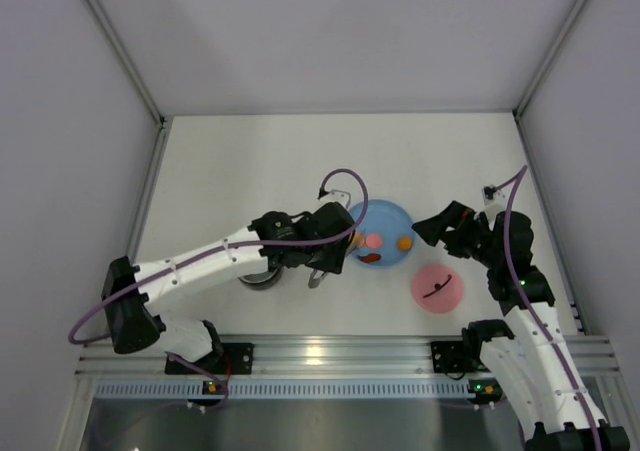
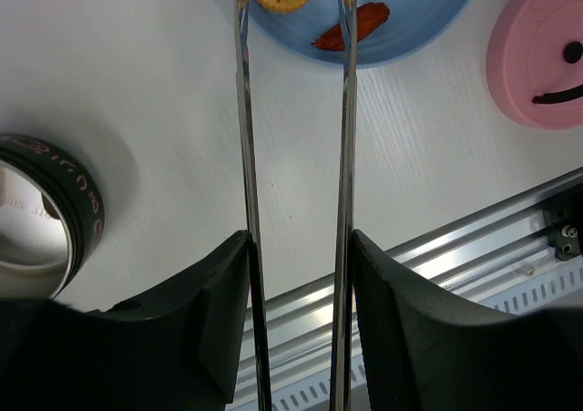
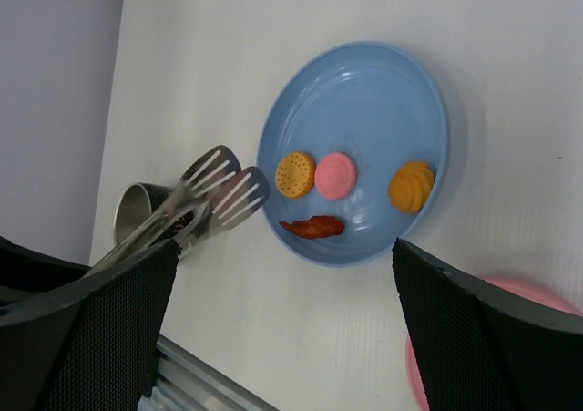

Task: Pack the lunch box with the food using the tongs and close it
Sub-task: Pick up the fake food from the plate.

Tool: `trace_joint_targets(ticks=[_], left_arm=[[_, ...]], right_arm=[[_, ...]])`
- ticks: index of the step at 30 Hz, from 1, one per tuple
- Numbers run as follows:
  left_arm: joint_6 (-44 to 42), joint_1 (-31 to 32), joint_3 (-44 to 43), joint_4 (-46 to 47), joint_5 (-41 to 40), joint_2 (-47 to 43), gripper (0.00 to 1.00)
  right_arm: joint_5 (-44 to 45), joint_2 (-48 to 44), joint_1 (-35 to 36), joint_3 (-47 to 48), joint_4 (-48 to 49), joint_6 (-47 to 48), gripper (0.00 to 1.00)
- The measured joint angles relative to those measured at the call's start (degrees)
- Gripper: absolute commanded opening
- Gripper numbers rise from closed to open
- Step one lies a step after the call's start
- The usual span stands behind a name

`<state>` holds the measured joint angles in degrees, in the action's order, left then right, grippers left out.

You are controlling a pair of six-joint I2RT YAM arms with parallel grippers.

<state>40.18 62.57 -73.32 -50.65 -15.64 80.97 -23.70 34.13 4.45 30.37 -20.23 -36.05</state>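
My left gripper [image 2: 296,247] is shut on the tongs [image 2: 244,110], one finger pressing on each thin silver arm. The slotted tong tips [image 3: 223,188] stand a little apart at the edge of the blue plate [image 3: 383,83], next to an orange disc [image 3: 295,174]. On the plate the food also includes a pink disc [image 3: 335,175], an orange swirl piece [image 3: 411,186] and a red-brown strip [image 3: 312,227]. The lunch box [image 2: 36,215], a steel pot, stands open under my left arm. Its pink lid [image 1: 437,289] lies right of the plate. My right gripper [image 1: 432,229] hovers open and holds nothing.
The aluminium rail [image 1: 330,353] runs along the table's near edge, with bare table between it and the tongs. White walls [image 1: 80,151] enclose the table on three sides.
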Motion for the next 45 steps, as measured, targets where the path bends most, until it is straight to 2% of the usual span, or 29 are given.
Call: trace_joint_targets(ticks=[12,45], left_arm=[[-2.03,0.0,-3.58,3.56,-0.02,6.32,0.52],[-3.13,0.0,-0.48,4.2,-1.73,11.34,0.53]], right_arm=[[0.02,0.0,0.0,0.0,-0.46,0.07,0.99],[0.04,0.0,0.0,0.0,-0.55,0.13,0.99]])
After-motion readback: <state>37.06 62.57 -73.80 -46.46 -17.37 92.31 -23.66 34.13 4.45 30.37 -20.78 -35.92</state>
